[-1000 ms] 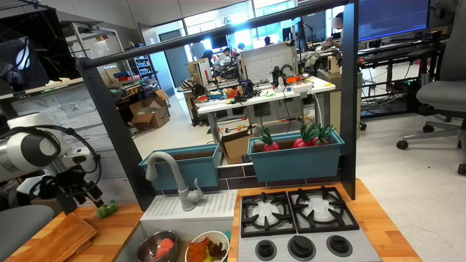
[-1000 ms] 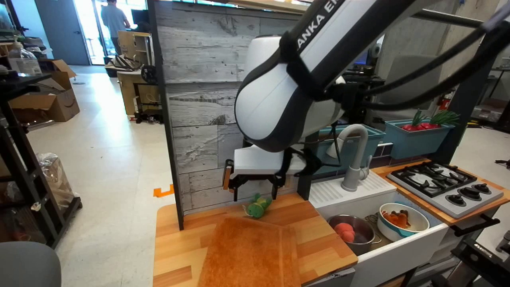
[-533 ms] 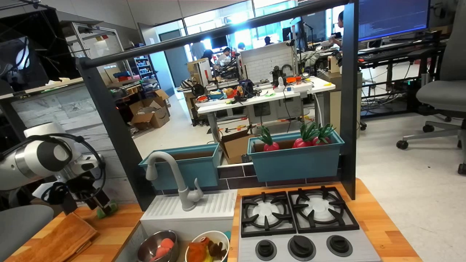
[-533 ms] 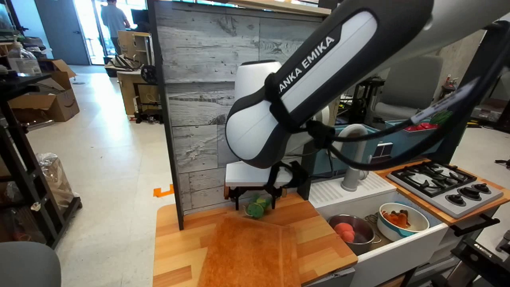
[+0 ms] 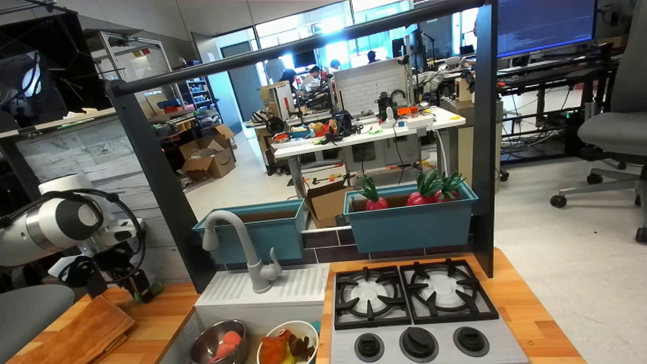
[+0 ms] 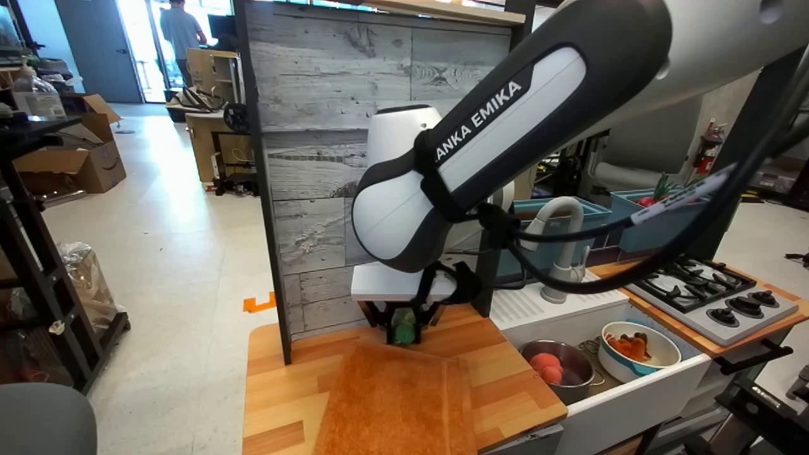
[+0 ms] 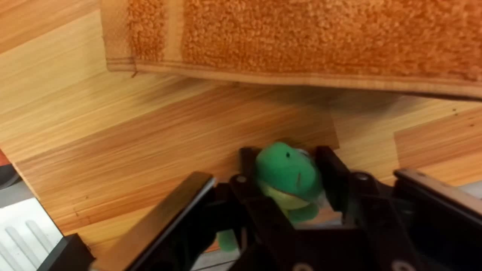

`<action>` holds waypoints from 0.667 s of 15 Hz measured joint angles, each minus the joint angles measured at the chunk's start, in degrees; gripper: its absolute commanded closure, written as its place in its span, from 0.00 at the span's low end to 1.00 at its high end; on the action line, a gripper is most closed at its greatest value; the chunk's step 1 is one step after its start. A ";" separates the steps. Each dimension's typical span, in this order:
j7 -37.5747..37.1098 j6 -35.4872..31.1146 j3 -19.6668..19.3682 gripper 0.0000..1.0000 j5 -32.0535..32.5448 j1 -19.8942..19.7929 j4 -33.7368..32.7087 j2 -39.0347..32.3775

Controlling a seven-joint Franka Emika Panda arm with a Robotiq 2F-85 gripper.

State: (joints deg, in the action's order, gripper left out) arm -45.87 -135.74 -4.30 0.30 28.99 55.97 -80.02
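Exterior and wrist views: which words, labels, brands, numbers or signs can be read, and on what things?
"ANKA EMIKA": robot arm; black strap hides its start.
Cable tag: too blurred.
Monitor text: too small.
Bottle label: too blurred.
Black device lettering: too small.
Cardboard box mark: too small.
Wrist view: none.

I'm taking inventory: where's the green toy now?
In the wrist view, the green toy is right of centre, between the gripper's fingers, near the orange towel.

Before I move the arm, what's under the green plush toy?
Wooden countertop shows beside the green plush toy, held in the gripper; the patch directly beneath is covered by the toy, so unseen.
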 measured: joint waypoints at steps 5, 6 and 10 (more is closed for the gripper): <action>-0.80 -0.46 -0.43 0.98 0.02 -0.12 1.95 1.37; -1.48 -0.56 -0.66 0.96 0.00 -0.36 3.03 2.09; -4.57 -2.01 -1.40 0.95 -1.36 -3.17 9.45 5.84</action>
State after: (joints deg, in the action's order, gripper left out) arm -50.44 -137.75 -5.69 -1.05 25.82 65.43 -74.18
